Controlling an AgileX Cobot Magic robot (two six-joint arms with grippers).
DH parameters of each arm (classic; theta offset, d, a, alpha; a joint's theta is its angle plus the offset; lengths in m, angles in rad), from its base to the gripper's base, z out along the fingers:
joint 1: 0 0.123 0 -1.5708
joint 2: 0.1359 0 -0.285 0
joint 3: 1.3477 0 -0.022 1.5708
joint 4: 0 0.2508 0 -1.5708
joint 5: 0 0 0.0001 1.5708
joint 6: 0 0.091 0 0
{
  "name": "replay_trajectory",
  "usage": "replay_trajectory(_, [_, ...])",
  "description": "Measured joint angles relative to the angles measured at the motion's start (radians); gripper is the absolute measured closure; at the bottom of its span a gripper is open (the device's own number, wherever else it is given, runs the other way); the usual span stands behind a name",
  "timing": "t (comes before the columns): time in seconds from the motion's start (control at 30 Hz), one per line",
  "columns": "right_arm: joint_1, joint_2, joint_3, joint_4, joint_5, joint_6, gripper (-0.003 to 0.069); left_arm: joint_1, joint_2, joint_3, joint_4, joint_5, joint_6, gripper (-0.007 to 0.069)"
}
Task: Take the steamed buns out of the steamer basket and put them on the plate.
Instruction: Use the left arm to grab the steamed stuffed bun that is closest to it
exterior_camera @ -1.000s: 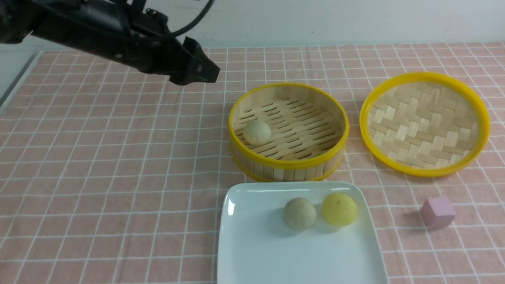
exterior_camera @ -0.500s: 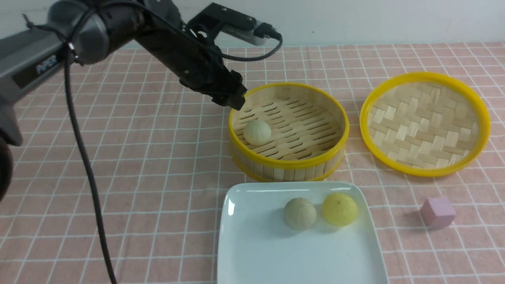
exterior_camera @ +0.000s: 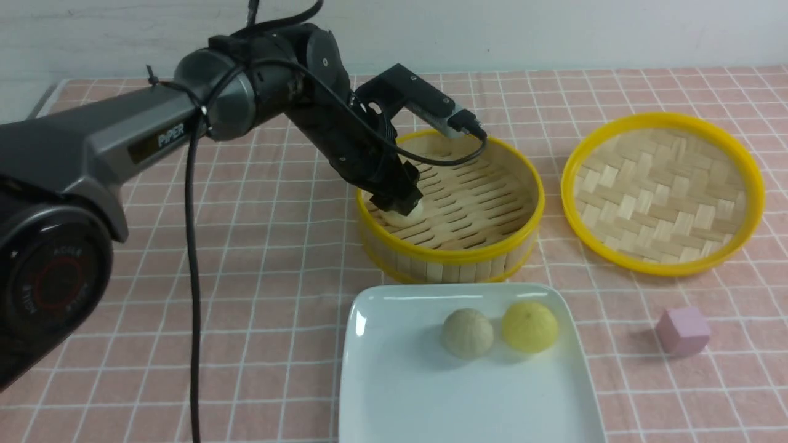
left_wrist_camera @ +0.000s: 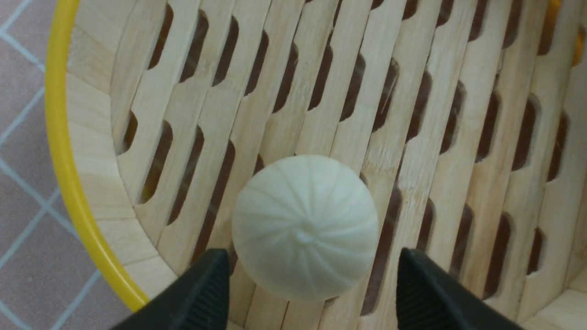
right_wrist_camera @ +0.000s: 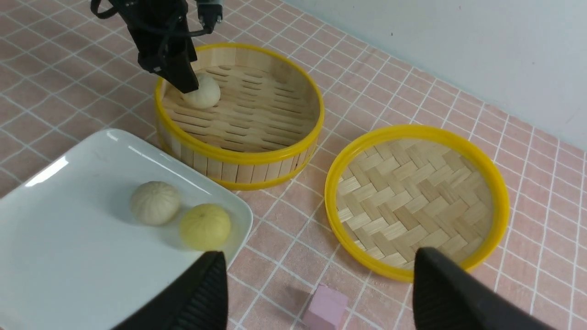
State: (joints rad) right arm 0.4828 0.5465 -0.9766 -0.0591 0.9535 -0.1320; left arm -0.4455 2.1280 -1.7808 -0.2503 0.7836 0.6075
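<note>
One pale cream steamed bun (left_wrist_camera: 305, 227) lies on the slatted floor of the steamer basket (exterior_camera: 452, 252), near its left wall. My left gripper (left_wrist_camera: 312, 256) is down inside the basket and open, one finger on each side of this bun, neither pressing on it. In the front view the left gripper (exterior_camera: 400, 200) hides most of that bun. A beige bun (exterior_camera: 466, 333) and a yellow bun (exterior_camera: 529, 326) sit side by side on the white plate (exterior_camera: 394, 381). My right gripper (right_wrist_camera: 319, 254) hangs open and empty above the cloth, out of the front view.
A shallow woven tray with a yellow rim (exterior_camera: 756, 191) lies to the right of the basket. A small pink cube (exterior_camera: 682, 331) rests on the checked pink cloth to the right of the plate. The plate sits just in front of the basket.
My left arm has swung in from the far left and dropped into the basket, so its open fingers now straddle the bun. The buns, plate and cube have not moved.
</note>
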Motion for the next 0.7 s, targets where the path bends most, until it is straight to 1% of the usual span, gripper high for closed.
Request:
replay_trajectory(0.17, [0.0, 0.0, 0.0, -0.001, 0.002, 0.0, 0.0132, 0.0, 0.023, 0.0, 0.005, -0.009, 0.003, 0.0153])
replay_trajectory(0.27, [0.0, 0.0, 0.0, -0.001, 0.002, 0.0, 0.0132, 0.0, 0.024, 0.0, 0.003, -0.026, 0.026, 0.0218])
replay_trajectory(0.3, [0.0, 0.0, 0.0, -0.001, 0.002, 0.0, 0.0132, 0.0, 0.024, 0.0, -0.001, -0.029, 0.034, 0.0243])
replay_trajectory(0.33, [0.0, 0.0, 0.0, -0.001, 0.002, 0.0, 0.0132, 0.0, 0.024, 0.0, -0.004, -0.033, 0.047, 0.0296])
replay_trajectory(0.37, [0.0, 0.0, 0.0, -0.001, 0.002, 0.0, 0.0132, 0.0, 0.024, 0.0, -0.004, -0.033, 0.05, 0.0305])
replay_trajectory(0.43, [0.0, 0.0, 0.0, -0.001, 0.002, 0.0, 0.0132, 0.0, 0.024, 0.0, -0.011, -0.034, 0.071, 0.0426])
replay_trajectory(0.47, [0.0, 0.0, 0.0, -0.001, 0.002, 0.0, 0.0132, 0.0, 0.024, 0.0, -0.013, -0.036, 0.076, 0.0474])
replay_trajectory(0.5, [0.0, 0.0, 0.0, -0.001, 0.002, 0.0, 0.0132, 0.0, 0.024, 0.0, -0.013, -0.036, 0.076, 0.0483])
replay_trajectory(0.53, [0.0, 0.0, 0.0, -0.001, 0.002, 0.0, 0.0132, 0.0, 0.024, 0.0, -0.013, -0.04, 0.08, 0.0545])
replay_trajectory(0.57, [0.0, 0.0, 0.0, -0.001, 0.002, -0.001, 0.0132, 0.0, 0.024, 0.0, -0.015, -0.043, 0.082, 0.058])
replay_trajectory(0.7, [0.0, 0.0, 0.0, -0.001, 0.002, -0.001, 0.0134, 0.0, 0.024, 0.0, -0.015, -0.045, 0.082, 0.0597])
